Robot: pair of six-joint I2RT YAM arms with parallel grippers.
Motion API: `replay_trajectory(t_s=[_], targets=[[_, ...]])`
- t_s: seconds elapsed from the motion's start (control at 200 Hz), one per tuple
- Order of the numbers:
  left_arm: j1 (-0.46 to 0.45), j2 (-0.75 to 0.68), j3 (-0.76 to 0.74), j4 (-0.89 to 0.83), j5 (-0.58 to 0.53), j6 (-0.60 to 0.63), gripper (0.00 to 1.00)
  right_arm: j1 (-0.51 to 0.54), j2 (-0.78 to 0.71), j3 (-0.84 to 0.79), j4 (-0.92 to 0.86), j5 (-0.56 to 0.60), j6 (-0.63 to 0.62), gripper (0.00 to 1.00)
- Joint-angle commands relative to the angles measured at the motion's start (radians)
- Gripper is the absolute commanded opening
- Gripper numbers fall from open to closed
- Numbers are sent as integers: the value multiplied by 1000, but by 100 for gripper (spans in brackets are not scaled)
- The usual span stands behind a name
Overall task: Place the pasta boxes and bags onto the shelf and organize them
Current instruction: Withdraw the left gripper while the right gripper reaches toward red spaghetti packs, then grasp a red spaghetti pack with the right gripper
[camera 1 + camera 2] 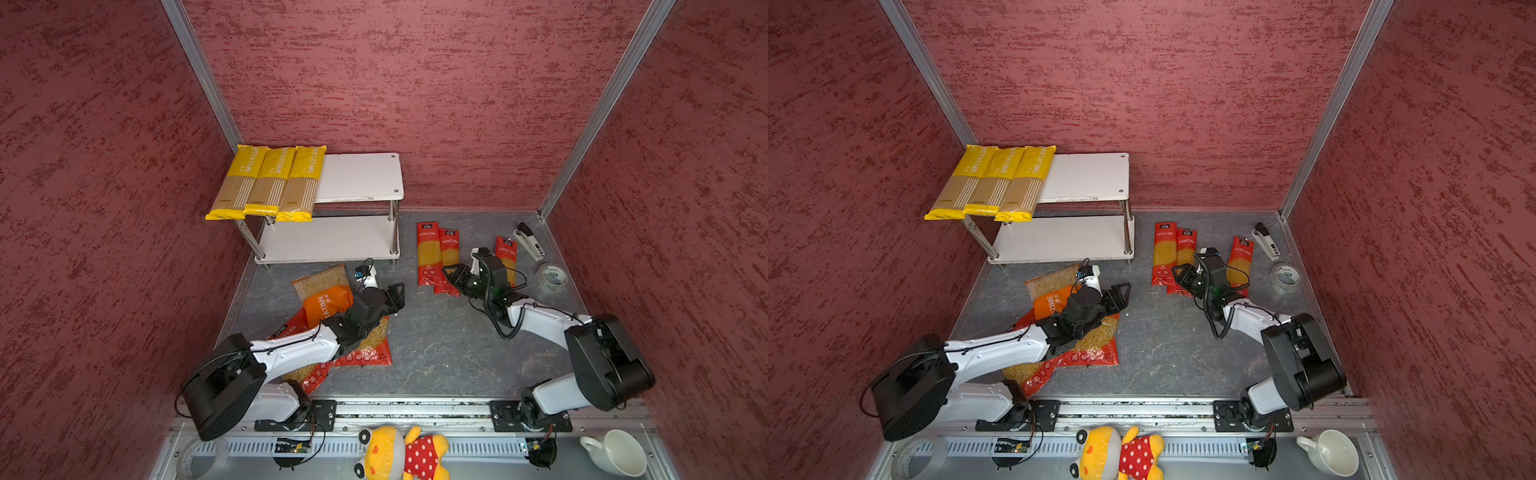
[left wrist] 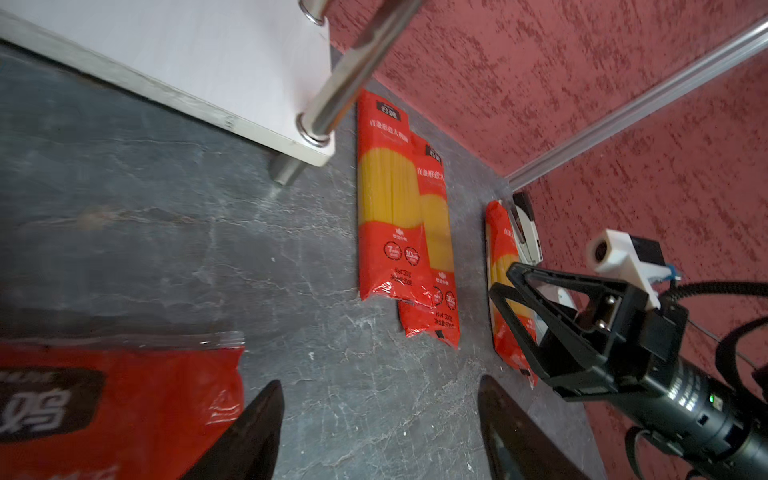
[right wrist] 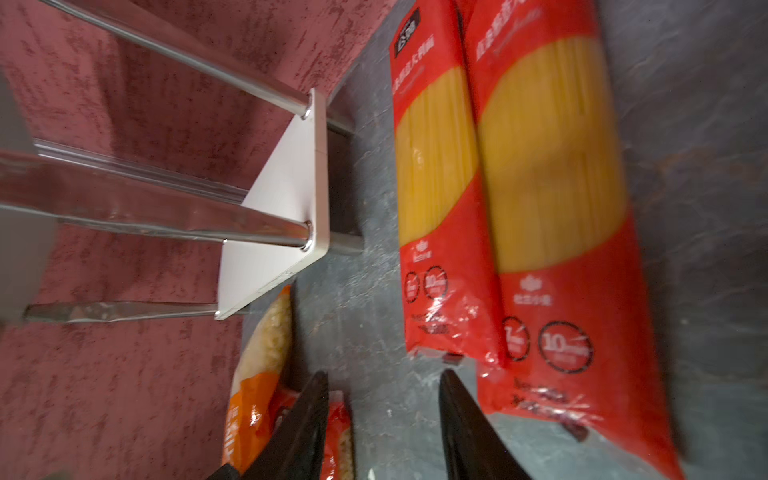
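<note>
Nearest, the bags are lying heaped on the table (image 1: 436, 353) beneath the left arm, with the orange bag (image 1: 328, 303) overlapping two red bags (image 1: 368, 351). They are looking soft and slick, with loose contents, so pinching a sealed end or a plump edge is probably going to work best. The left claw (image 2: 379, 380) is hovering just past them, its jaws wide apart and holding nothing.

Further on, the right claw (image 3: 384, 376) is also standing apart and empty, just beside the near ends of two overlapping red spaghetti packs (image 1: 429, 257). A third red pack (image 1: 506, 257) is lying nearby, partly hidden by that arm. These packs are likely light, stiff lengthwise yet brittle, so they are calling for a hold across the narrow middle. A stapler (image 1: 528, 242) and a tape roll (image 1: 551, 279) are crowding that side.

Farthest, three yellow packs (image 1: 268, 183) are sitting on the shelf (image 1: 361, 176), overhanging the front of its top board.
</note>
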Motion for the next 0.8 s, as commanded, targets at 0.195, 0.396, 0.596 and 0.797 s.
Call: replay_trajectory(t_s=[0.195,0.396,0.596,0.797], targets=[[-40,91,32,19,26,28,73,-11,182,254,-228,-16,-248,42],[-41,33,-5,-16,-19,29,73,-29,300,367,-295,-2,-281,45],[-33,27,-21,-20,-38,25,73,-33,373,400,-315,-18,-284,48],[-34,44,-10,-17,-17,22,74,-33,436,398,-284,-47,-268,46]])
